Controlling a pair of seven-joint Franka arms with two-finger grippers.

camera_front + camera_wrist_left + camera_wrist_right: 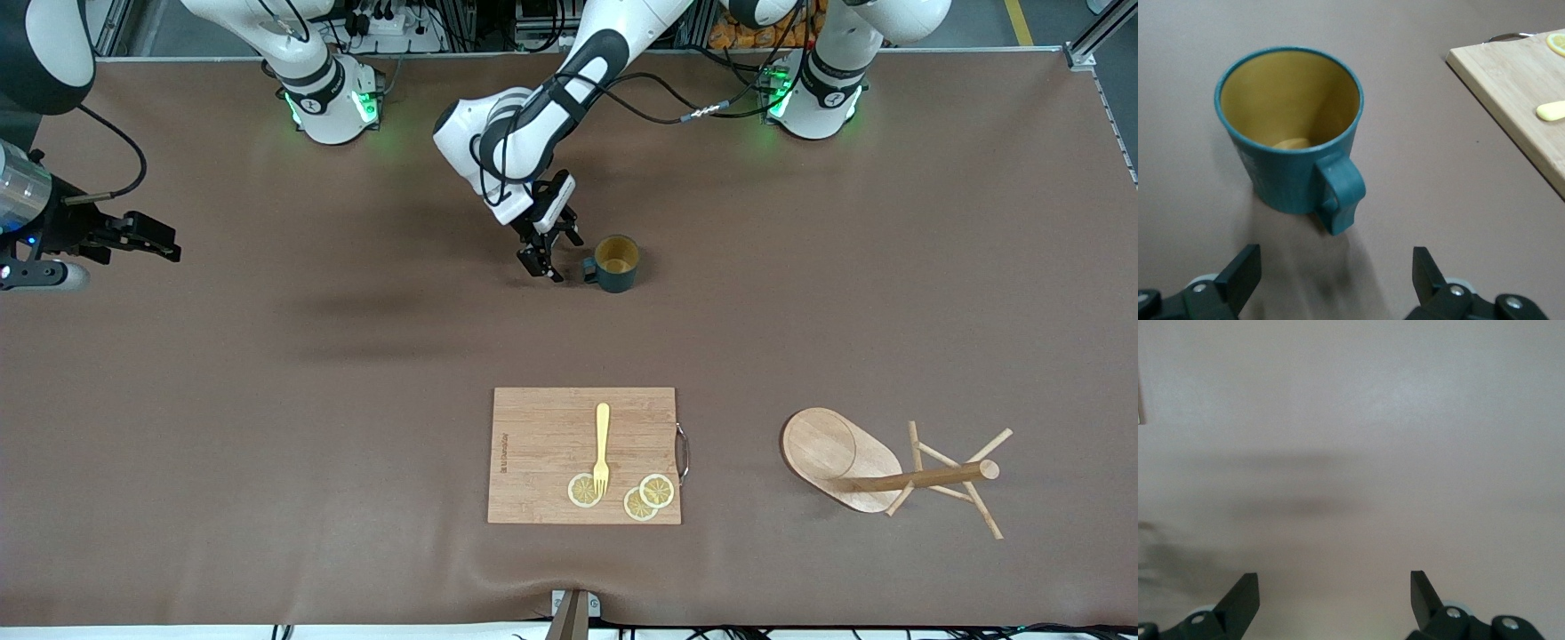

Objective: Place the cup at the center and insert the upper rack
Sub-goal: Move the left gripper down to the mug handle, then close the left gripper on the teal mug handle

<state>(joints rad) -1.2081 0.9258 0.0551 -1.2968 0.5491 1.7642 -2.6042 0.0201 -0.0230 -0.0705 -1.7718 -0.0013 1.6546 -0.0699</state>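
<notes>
The dark teal cup [616, 264] stands upright on the brown table, its yellow inside showing and its handle turned toward my left gripper [556, 258]. That gripper is open and empty, low beside the handle. In the left wrist view the cup [1288, 133] sits just ahead of the open left gripper [1335, 273], apart from both fingers. The wooden upper rack [889, 471] stands upright on its base toward the left arm's end, nearer the front camera than the cup. My right gripper [164, 244] waits open and empty over bare table at the right arm's end, as its wrist view [1335, 597] shows.
A rectangular wooden cutting board [542, 436] lies nearer the front camera than the cup, carrying a yellow fork [602, 449] and three lemon slices [622, 493]. Its corner shows in the left wrist view [1511, 80].
</notes>
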